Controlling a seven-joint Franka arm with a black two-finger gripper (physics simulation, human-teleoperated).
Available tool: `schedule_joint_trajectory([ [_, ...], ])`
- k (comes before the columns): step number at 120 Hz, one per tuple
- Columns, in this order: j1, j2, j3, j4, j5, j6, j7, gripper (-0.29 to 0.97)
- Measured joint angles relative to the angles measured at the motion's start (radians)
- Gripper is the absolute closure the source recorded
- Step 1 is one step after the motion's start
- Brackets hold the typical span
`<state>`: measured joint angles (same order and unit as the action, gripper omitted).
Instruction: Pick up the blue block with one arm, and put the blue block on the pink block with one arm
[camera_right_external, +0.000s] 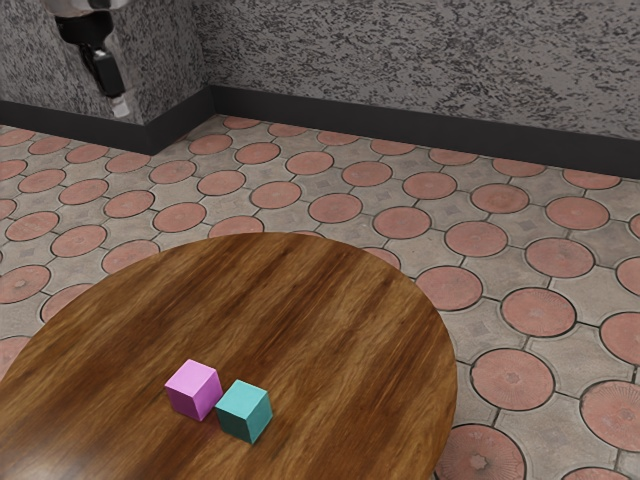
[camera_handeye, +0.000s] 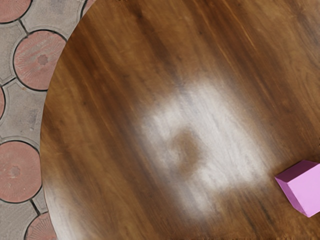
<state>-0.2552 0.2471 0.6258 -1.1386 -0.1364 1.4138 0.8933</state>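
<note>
Cube-shaped and smooth, the blue block (camera_right_external: 244, 410) sits just beside the pink block (camera_right_external: 194, 388), on its exterior-view right, on a glossy round wooden table (camera_right_external: 330, 300), well apart from the raised gripper (camera_right_external: 117, 100), whose opening I cannot tell.

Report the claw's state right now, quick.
Claw: open or closed cannot be told. It holds neither block: the blue block and the pink block sit on the table.
</note>
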Motion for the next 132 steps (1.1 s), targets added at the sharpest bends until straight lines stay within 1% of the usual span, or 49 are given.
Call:
schedule_joint_trajectory([
  [10,0.000,-0.002,0.000,0.000,-0.001,-0.003,0.064,0.00],
  [14,-0.001,-0.007,0.005,0.055,-0.001,-0.013,0.086,0.00],
  [18,0.000,-0.026,-0.003,0.159,0.016,-0.026,0.106,0.01],
  [23,-0.001,-0.087,-0.101,0.273,0.066,-0.043,0.130,0.00],
  [31,-0.014,-0.148,-0.265,0.339,0.168,-0.067,0.165,0.00],
  [37,-0.036,-0.160,-0.330,0.354,0.222,-0.081,0.189,0.00],
  [43,-0.046,-0.165,-0.366,0.344,0.256,-0.091,0.211,0.00],
  [58,-0.026,-0.173,-0.382,0.301,0.287,-0.110,0.259,0.00],
  [65,-0.013,-0.174,-0.381,0.251,0.294,-0.117,0.279,0.00],
  [70,-0.029,-0.230,-0.373,0.100,0.297,-0.111,0.292,0.00],
  [74,-0.036,-0.304,-0.378,-0.037,0.301,-0.093,0.301,0.00],
  [80,-0.018,-0.488,-0.425,-0.328,0.306,-0.051,0.314,0.00],
  [85,-0.014,-0.683,-0.478,-0.637,0.311,-0.005,0.324,0.00],
  [89,-0.013,-0.817,-0.506,-0.843,0.312,0.033,0.331,0.00],
  [93,-0.013,-0.946,-0.508,-1.038,0.307,0.069,0.336,0.00],
  [98,-0.012,-1.047,-0.489,-1.199,0.295,0.108,0.342,0.00],
  [100,-0.012,-1.056,-0.486,-1.246,0.292,0.123,0.344,0.00],
  [105,-0.012,-1.039,-0.480,-1.328,0.295,0.167,0.351,0.00],
  [115,-0.012,-0.923,-0.456,-1.437,0.307,0.284,0.368,0.00],
  [122,-0.012,-0.840,-0.448,-1.478,0.314,0.372,0.378,0.00],
  [126,-0.012,-0.794,-0.447,-1.489,0.332,0.427,0.394,0.00],
  [132,-0.012,-0.759,-0.446,-1.497,0.357,0.511,0.450,0.00],
])
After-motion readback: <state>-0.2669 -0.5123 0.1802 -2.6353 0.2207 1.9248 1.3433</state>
